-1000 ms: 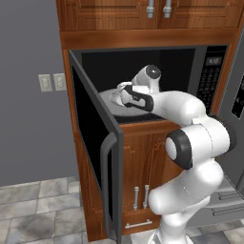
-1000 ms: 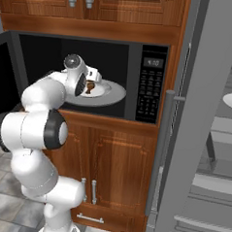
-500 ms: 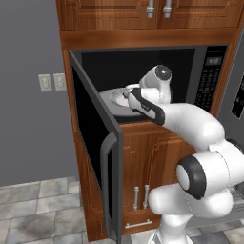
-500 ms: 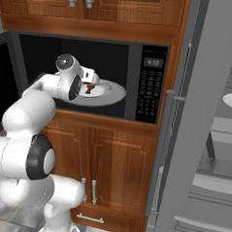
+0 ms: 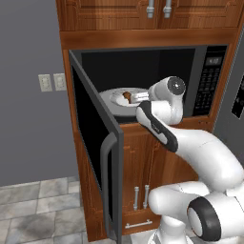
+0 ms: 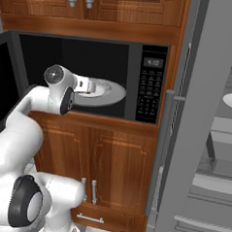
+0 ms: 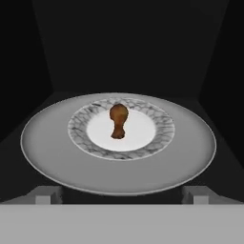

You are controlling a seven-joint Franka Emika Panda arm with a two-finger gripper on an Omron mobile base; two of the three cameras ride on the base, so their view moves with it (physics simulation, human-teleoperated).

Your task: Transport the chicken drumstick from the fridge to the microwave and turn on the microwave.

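Backing out of the wide grey-framed microwave (image 5: 143, 86), the released gripper (image 7: 122, 193) should withdraw straight, leaving the small golden-brown chicken drumstick (image 7: 118, 120) centred on its patterned white plate (image 7: 143, 143), before swinging the door (image 5: 95, 143) closed.

The chicken drumstick (image 7: 118, 121) lies on a small plate (image 7: 143, 143) with a white centre and a grey crackle-patterned rim, thick end away from the camera, thin end toward it. The plate sits at the middle of the round turntable (image 7: 57, 152) inside the microwave's dark cavity (image 7: 119, 43). The pincer (image 7: 122, 194) has its two fingertips spread wide apart, holding nothing, just before the turntable's near edge.
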